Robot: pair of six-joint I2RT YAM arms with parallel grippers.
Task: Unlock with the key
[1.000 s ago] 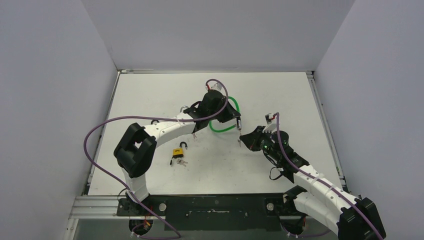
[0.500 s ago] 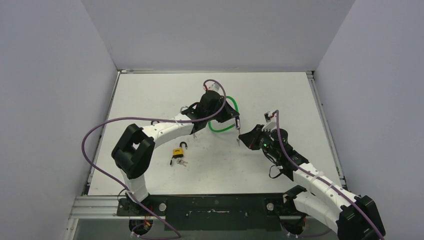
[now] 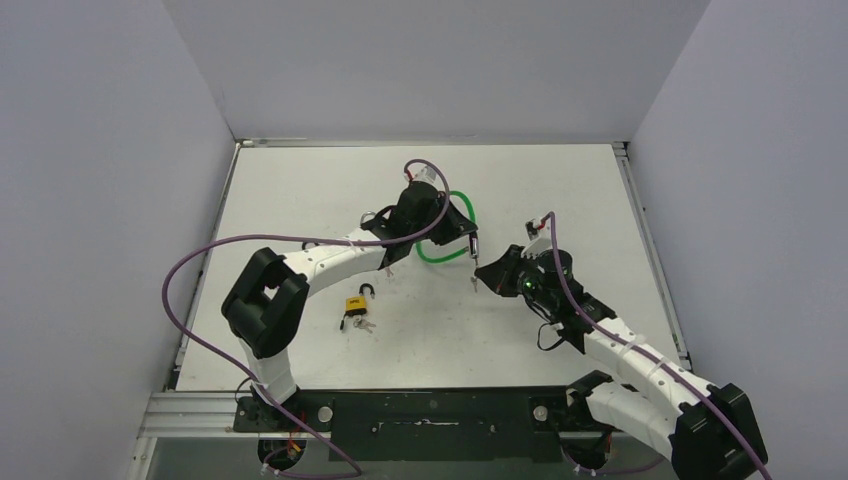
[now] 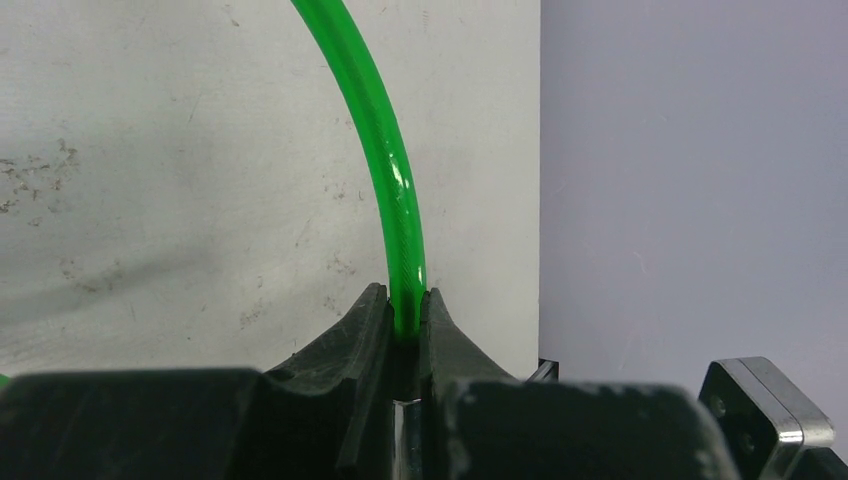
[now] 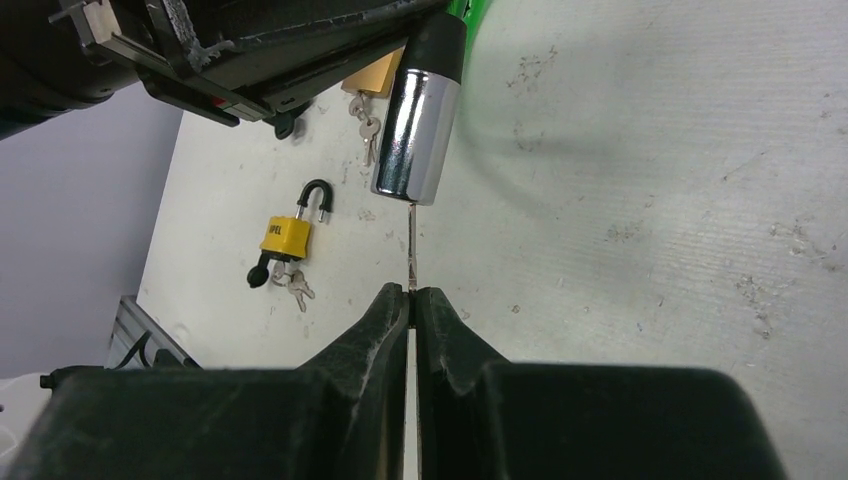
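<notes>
A green cable lock [image 3: 440,258] loops on the table, and its green cable [image 4: 385,160] runs up from between the fingers of my left gripper [image 4: 405,310], which is shut on it. The lock's chrome cylinder [image 5: 417,140] hangs under that gripper [image 3: 462,225], off the table. My right gripper [image 5: 411,293] is shut on a thin key [image 5: 411,250]. The key's blade points up and its tip meets the cylinder's lower end. In the top view the right gripper [image 3: 487,281] sits just right of and below the cylinder [image 3: 476,247].
A yellow padlock [image 3: 356,305] with small keys [image 5: 296,290] lies on the table in front of the left arm. A brass padlock [image 5: 372,75] with keys lies beyond the cylinder. Grey walls close off the table's left, back and right.
The right gripper has edged left toward the chrome cylinder with the key. The left arm has shifted slightly back and left, still holding the cable.
</notes>
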